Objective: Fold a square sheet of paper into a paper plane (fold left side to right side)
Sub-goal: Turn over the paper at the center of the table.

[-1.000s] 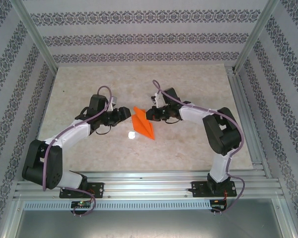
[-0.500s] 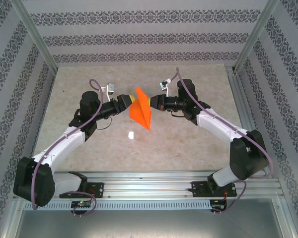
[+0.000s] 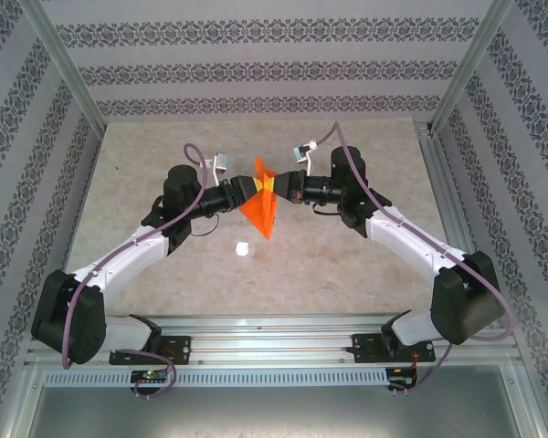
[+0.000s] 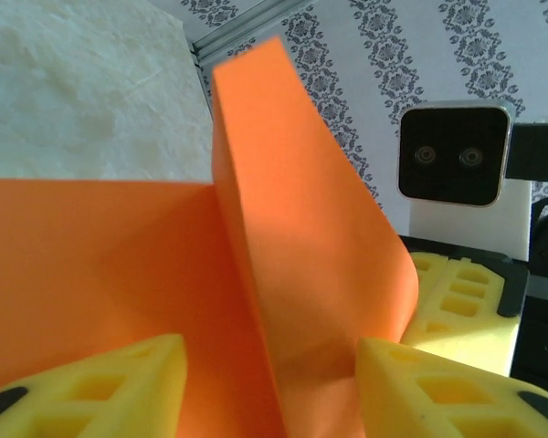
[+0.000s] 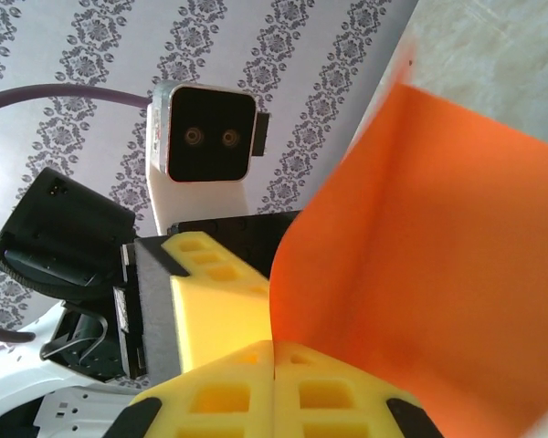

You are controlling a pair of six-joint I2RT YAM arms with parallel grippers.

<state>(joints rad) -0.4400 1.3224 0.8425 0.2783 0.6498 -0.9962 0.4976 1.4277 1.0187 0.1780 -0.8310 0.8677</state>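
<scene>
The orange paper [image 3: 262,212], a creased pointed wedge, hangs above the table with its tip toward the near side. My right gripper [image 3: 278,186] is shut on its upper edge; in the right wrist view the paper [image 5: 438,255] curls up from the closed yellow fingertips [image 5: 274,365]. My left gripper [image 3: 248,187] meets the same edge from the left. Its yellow fingers [image 4: 119,388] stand apart, with a raised flap of the paper [image 4: 301,274] between them. The right gripper's fingers [image 4: 457,301] show just behind the flap.
A small white patch of glare lies on the beige table [image 3: 347,265] below the paper. Patterned walls and aluminium frame posts [image 3: 64,73] close in the sides. The arm bases sit on the near rail [image 3: 274,342].
My right gripper has lifted the paper off the table and carried it farther back. Since half a second ago the paper has turned more edge-on and the grippers stand closer together.
</scene>
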